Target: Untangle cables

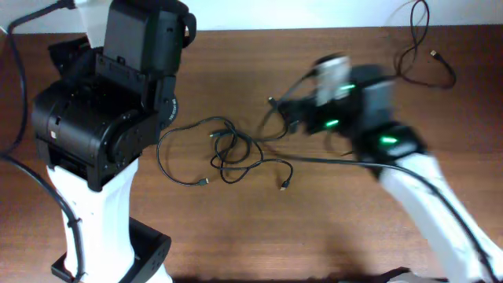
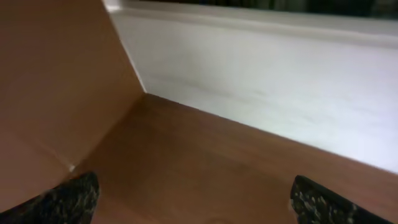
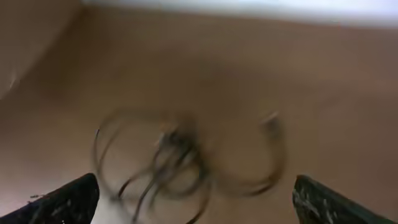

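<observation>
**Brown tabletop, one knot of cords, both claws wide and empty**

Surface: wooden tabletop (image 1: 236,236), bare apart from the cords, with a pale wall (image 2: 280,81) behind it.

Item 1: the cables (image 1: 228,153), thin black loops crossing one another at mid-table, small plug ends splayed outward.

Item 2: a lone cable (image 1: 428,67), well apart near the far right corner, not part of the knot.

Item 3: right claw (image 3: 199,202), jaws spread wide, nothing held, hovering above the knot (its view is badly blurred).

Item 4: left claw (image 2: 199,202), equally wide and empty, facing bare wood and wall, with no cord in its sight.

Hazards: a blurred, hasty pinch would likely take several strands at once. Pulling then tightens the crossings or drags the whole bundle.

Clearance: open wood lies in front of and to the right of the knot. The bulky left arm (image 1: 110,94) crowds its left side.
</observation>
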You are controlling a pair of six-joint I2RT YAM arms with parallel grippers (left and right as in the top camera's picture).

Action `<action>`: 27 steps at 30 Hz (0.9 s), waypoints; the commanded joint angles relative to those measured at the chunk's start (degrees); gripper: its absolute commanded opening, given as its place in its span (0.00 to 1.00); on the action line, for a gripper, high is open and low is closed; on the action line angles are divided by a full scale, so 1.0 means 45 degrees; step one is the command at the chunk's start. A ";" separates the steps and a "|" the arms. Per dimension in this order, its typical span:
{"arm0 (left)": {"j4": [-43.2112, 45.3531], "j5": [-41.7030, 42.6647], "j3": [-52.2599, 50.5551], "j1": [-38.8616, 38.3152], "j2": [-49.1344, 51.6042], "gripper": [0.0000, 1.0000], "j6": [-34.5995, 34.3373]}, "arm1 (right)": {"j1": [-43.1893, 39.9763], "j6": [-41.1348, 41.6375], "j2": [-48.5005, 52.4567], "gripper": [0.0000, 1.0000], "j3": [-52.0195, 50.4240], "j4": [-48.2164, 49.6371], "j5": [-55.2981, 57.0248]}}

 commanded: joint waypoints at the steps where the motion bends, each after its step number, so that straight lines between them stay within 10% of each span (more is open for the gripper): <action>1: -0.0005 -0.1598 0.0010 0.0034 -0.0933 0.99 -0.0641 | 0.2783 -0.0418 0.1739 0.99 -0.0092 0.0792 -0.0398; 7: -0.0010 -0.1564 0.0010 0.0034 -0.1768 0.99 -0.0529 | 0.4022 -0.7480 0.3381 0.99 -0.0097 -0.1928 -0.0879; 17: -0.0010 -0.1326 0.0010 0.0034 -0.1768 0.99 -0.0427 | 0.4629 -0.7776 0.4940 0.99 -0.0092 -0.0772 -0.1263; 20: -0.0005 -0.1321 0.0010 0.0034 -0.1768 0.99 -0.0427 | 0.4677 -0.7732 0.5304 0.67 -0.0092 -0.0729 -0.1258; 22: -0.0010 -0.1321 0.0010 0.0034 -0.1768 0.99 -0.0384 | 0.4677 -0.7728 0.5304 0.04 -0.0092 -0.0699 -0.1107; 27: -0.0010 -0.1316 0.0010 0.0034 -0.1768 0.99 -0.0384 | 0.4668 -0.7470 0.4770 0.04 0.4211 -0.4061 -0.1161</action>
